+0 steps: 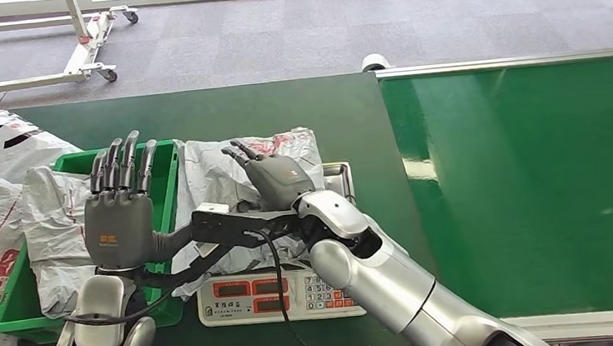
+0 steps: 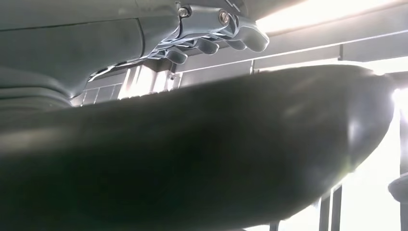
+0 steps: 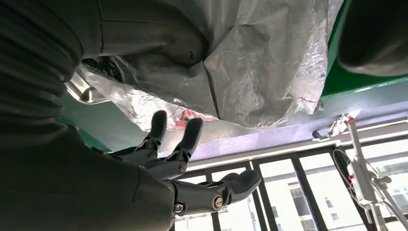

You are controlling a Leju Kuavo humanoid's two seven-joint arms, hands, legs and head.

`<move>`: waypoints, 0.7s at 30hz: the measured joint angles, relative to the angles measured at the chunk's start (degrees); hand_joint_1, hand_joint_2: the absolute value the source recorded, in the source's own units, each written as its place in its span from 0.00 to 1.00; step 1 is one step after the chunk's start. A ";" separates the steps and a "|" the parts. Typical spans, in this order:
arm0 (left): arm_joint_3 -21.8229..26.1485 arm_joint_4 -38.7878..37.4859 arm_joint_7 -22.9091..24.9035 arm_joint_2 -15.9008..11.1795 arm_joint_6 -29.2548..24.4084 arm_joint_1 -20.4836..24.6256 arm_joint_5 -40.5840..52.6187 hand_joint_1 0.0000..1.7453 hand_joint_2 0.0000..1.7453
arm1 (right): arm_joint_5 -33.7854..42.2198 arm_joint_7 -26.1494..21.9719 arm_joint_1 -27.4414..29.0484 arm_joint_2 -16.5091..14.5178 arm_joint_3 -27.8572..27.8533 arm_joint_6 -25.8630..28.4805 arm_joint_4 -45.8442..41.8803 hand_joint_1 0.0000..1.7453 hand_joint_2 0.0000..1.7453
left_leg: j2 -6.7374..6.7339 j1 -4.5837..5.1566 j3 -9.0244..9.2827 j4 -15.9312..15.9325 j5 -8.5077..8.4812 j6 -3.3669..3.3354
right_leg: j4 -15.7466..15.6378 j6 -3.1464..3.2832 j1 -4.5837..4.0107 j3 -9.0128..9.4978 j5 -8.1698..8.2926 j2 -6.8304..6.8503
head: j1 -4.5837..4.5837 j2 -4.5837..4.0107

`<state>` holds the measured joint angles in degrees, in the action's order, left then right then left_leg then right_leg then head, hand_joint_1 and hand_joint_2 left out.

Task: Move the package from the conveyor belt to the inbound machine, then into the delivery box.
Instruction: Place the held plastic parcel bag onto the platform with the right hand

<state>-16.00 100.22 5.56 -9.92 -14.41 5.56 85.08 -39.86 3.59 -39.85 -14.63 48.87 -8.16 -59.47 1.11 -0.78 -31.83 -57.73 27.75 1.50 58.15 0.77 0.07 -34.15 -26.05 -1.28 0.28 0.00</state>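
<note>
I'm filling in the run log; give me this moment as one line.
package on scale | right hand on package, grip unclear | left hand open, raised over green bin

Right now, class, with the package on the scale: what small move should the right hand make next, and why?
Probably close the right hand on the package: it hovers open over the package, which lies on the scale, beside the green box.

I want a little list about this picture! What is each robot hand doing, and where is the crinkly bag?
Package: crinkled silver-grey plastic mailer bag, lying on the scale
Scale: white weighing scale with red display and keypad
Right hand: over the bag, fingers spread, grip not clear
Left hand: raised, fingers straight, holding nothing
Box: green plastic crate beside the scale, with another grey bag inside
Belt: green conveyor belt, bare
</note>
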 joint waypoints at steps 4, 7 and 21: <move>0.00 0.49 0.05 -0.01 -0.62 -0.06 0.33 0.00 0.00 | 0.82 -0.01 0.49 0.91 0.00 -0.88 -2.20 0.00 1.00 | 0.00 -0.01 -0.01 0.00 0.00 0.00 | 0.00 0.00 -0.01 -0.03 0.00 0.00 | -0.01 0.00; 0.00 0.74 -0.32 -0.03 -0.63 0.05 0.17 0.00 0.00 | 1.23 0.03 0.66 1.30 0.00 -1.68 -3.64 0.00 0.50 | 0.00 -0.01 -0.02 0.00 0.00 0.00 | 0.00 0.00 -0.01 -0.03 0.00 0.00 | -0.01 0.00; 0.00 4.68 -5.07 -2.81 4.17 0.79 -7.78 0.00 0.50 | 0.69 -1.99 3.91 7.53 -2.74 3.22 -14.59 0.00 1.00 | 0.01 0.01 -0.05 -0.01 0.00 0.00 | -0.01 0.00 0.01 -0.06 0.00 0.02 | -0.02 0.00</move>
<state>-16.00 104.90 0.48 -12.73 -10.24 6.35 77.30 -39.17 1.60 -35.94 -7.11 46.13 -4.94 -74.06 1.12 -0.77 -31.88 -57.74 27.75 1.49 58.14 0.76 0.08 -34.21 -26.05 -1.26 0.27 0.00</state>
